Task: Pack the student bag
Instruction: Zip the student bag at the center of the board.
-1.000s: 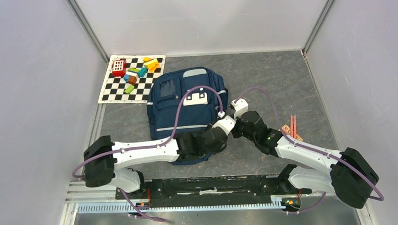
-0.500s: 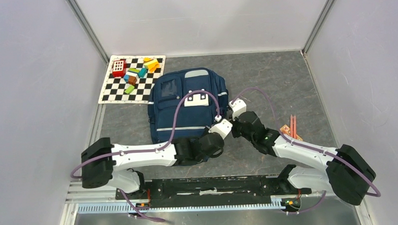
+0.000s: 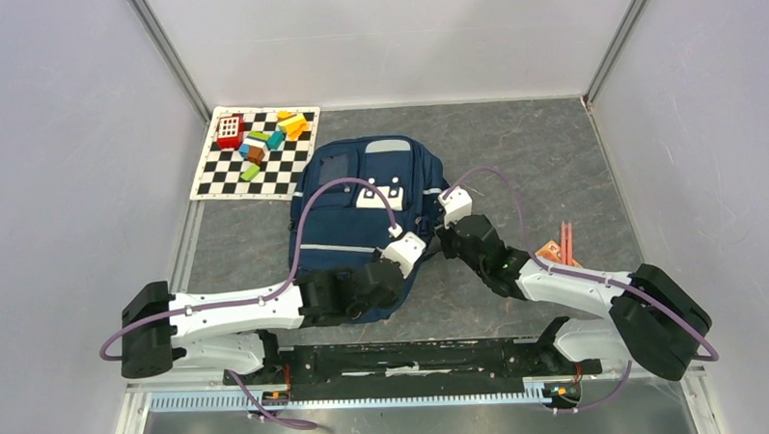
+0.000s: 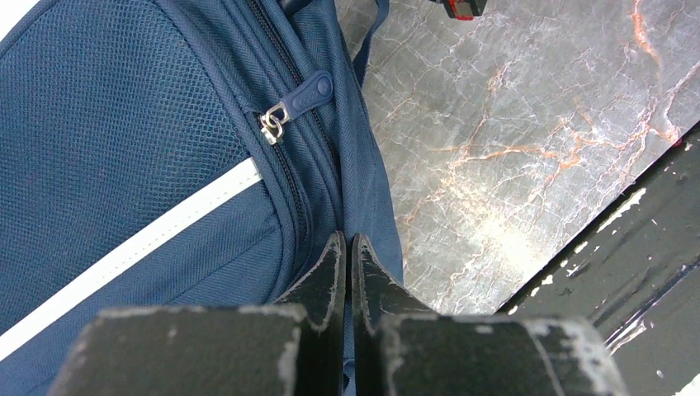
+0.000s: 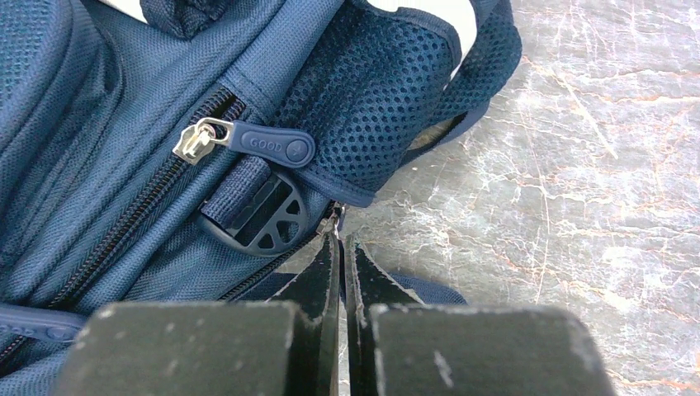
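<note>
Grey table [image 3: 533, 144]: L tool [image 4: 347, 256] nips student bag [image 3: 347, 228] edge; R tool [image 5: 340, 247] beside.

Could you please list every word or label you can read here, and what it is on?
"GOOD": on the zipper pull of the student bag, right wrist view.
Second zipper pull, left wrist view: lettering too small to read.
No other text visible.

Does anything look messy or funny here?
A little. The student bag lies crooked on the table, with the left gripper and right gripper both closed at its right side. The colourful blocks sit in a jumble on the checkered mat, and the grippers' black fingers look scratched.
</note>
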Robot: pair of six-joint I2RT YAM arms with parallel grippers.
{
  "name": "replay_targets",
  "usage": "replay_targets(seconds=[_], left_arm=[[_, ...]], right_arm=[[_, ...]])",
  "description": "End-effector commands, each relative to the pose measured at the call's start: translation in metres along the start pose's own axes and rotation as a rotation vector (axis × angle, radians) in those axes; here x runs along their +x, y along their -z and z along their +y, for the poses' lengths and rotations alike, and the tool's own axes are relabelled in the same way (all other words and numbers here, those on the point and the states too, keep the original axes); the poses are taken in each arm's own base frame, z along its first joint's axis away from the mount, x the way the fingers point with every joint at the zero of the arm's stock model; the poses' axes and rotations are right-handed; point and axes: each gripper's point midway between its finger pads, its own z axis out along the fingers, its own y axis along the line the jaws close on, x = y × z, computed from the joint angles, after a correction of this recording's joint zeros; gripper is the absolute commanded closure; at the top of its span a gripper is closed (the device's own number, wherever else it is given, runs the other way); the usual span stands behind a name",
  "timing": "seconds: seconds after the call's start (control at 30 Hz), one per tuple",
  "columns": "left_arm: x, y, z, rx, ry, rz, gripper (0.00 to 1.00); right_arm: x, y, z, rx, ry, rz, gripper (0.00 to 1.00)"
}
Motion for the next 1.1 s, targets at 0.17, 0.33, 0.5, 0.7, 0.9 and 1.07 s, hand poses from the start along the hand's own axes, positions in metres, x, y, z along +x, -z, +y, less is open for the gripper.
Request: replay_targets(seconds=[0.17, 0.33, 0.5, 0.7, 0.9, 1.07], left_arm=[[0.038, 0.022, 0.0, 0.014, 0.063, 0.176, 0.73], [0.018, 0.03, -0.001, 0.025, 0.123, 0.142, 0.38], [-0.01, 0.036, 0.014, 0.043, 0.245, 0.09, 0.2], [-0.015, 0.034, 0.084, -0.081, 0.42, 0.058, 0.0], [-0.006, 0.04, 0.161, -0.245, 0.546, 0.014, 0.0], [0.002, 0.041, 0.192, -0.27, 0.624, 0.005, 0.0]], right_arm=[[-0.031, 0.018, -0.026, 0.086, 0.016, -0.085, 0.97], [-0.025, 0.046, -0.019, -0.019, 0.068, -0.069, 0.66], [-0.034, 0.066, 0.022, -0.3, 0.212, -0.143, 0.41], [-0.048, 0.072, 0.067, -0.54, 0.276, -0.207, 0.25], [-0.051, 0.051, 0.079, -0.563, 0.318, -0.137, 0.24], [-0.05, 0.042, 0.092, -0.612, 0.308, -0.085, 0.25]])
